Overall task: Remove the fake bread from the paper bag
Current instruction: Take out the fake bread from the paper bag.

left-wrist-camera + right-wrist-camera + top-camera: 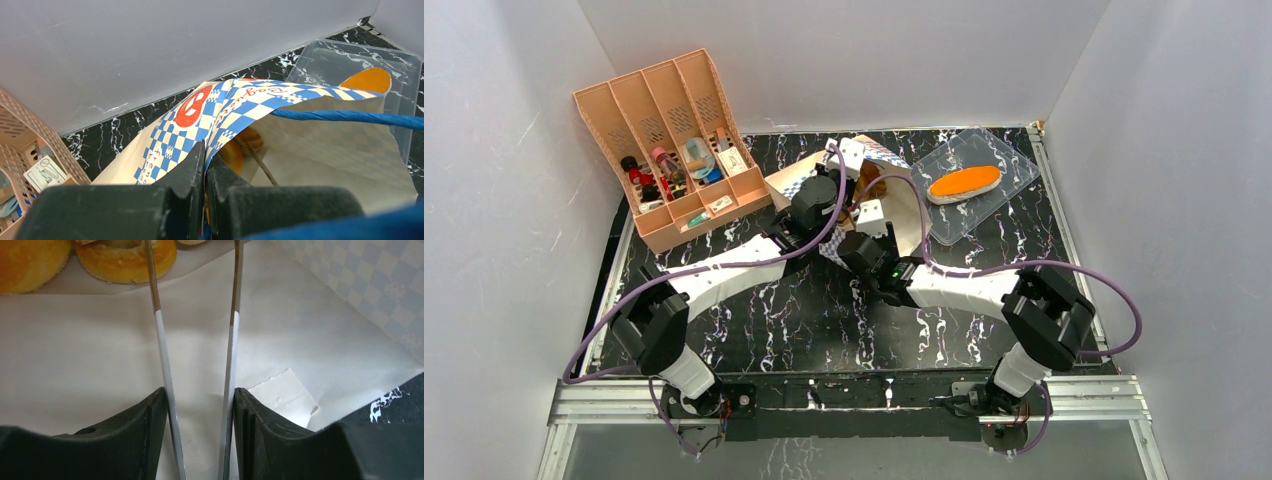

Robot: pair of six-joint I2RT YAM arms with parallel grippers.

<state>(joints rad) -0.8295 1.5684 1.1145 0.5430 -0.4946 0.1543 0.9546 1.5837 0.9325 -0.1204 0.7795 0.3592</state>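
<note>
The paper bag (789,181) lies at the back middle of the table, mouth open. My left gripper (206,152) is shut on its blue-and-white checkered rim (175,132) and holds it up; it shows in the top view (842,190). My right gripper (200,395) is partly open around metal tongs (161,355) whose two arms reach into the bag's cream inside (300,315). A golden ring bagel (125,261) and a round golden bread (30,262) lie deep in the bag by the tong arms; the tips are out of frame. The orange-topped loaf (964,182) lies in the clear tray (1014,165).
An orange slotted organiser (674,140) with small items stands at the back left. The bag's blue cord handle (350,118) stretches across the left wrist view. White walls close in the back and both sides.
</note>
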